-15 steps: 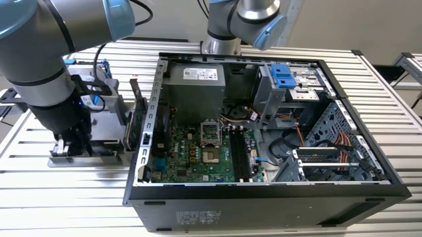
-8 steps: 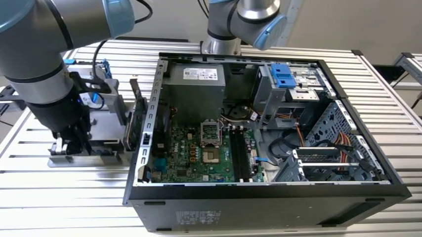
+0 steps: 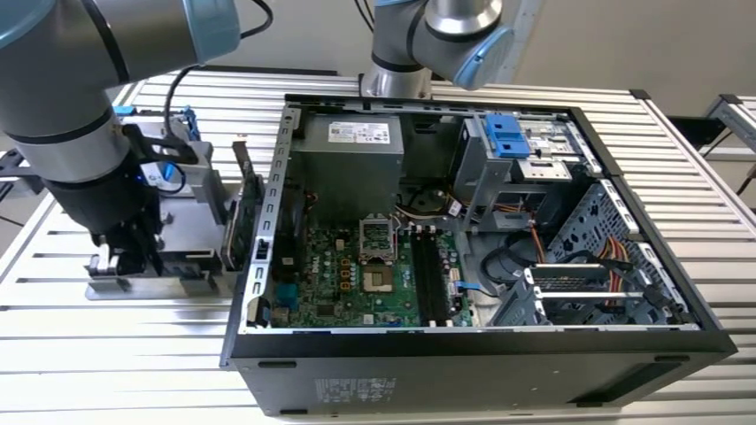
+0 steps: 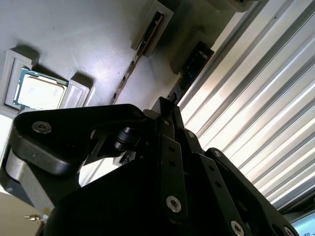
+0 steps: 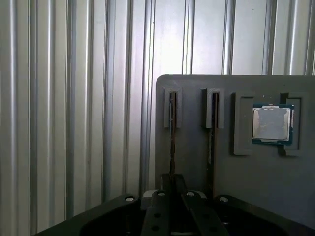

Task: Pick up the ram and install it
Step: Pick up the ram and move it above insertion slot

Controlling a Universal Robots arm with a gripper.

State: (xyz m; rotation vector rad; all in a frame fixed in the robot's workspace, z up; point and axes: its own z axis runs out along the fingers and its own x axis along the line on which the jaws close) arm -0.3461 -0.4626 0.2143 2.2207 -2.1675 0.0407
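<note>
black pincer (image 5: 172, 186) appears pinched on the thin dark ram stick (image 5: 171, 132), which stands on edge in an outer slot of the grey plastic holder plate (image 5: 231, 172), likely so its top edge can be gripped from above.

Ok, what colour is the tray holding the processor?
Plain grey; the tray shows best in the first wrist view.
</note>
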